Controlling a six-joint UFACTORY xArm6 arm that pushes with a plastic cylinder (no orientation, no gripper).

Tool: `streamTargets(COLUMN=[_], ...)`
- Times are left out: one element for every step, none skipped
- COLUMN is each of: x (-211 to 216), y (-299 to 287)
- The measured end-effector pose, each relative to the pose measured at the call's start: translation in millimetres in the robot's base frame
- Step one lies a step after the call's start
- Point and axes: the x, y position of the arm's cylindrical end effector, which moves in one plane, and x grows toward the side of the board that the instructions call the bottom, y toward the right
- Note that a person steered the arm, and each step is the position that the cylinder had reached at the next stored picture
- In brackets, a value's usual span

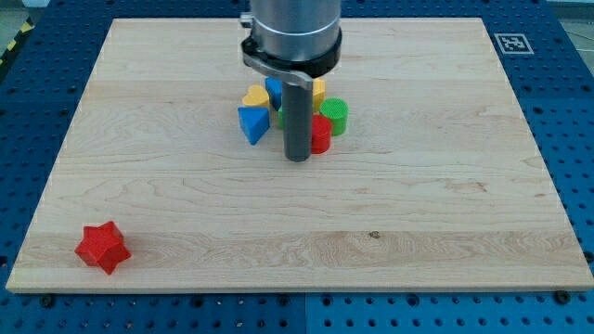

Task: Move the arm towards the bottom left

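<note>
My tip (pixel 297 158) rests on the wooden board (pixel 445 204) just below a cluster of blocks at the view's top centre. The cluster holds a blue triangular block (pixel 251 123), a yellow block (pixel 255 96), a second blue block (pixel 273 89), a yellow block (pixel 318 91) partly hidden by the rod, a green cylinder (pixel 335 116) and a red block (pixel 320 134) touching the rod's right side. A red star block (pixel 101 247) lies alone at the view's bottom left, far from my tip.
The board lies on a blue perforated table (pixel 37 83). A fiducial marker (pixel 512 43) sits by the board's top right corner. The arm's grey body (pixel 292 32) hangs over the cluster's top.
</note>
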Motion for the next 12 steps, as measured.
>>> streamTargets(x=[0,19,59,86,103,139,157,158,158,157,157,157], y=[3,-1,-9,-34,-52,-62,-74,-77,-78,-77,-77,-77])
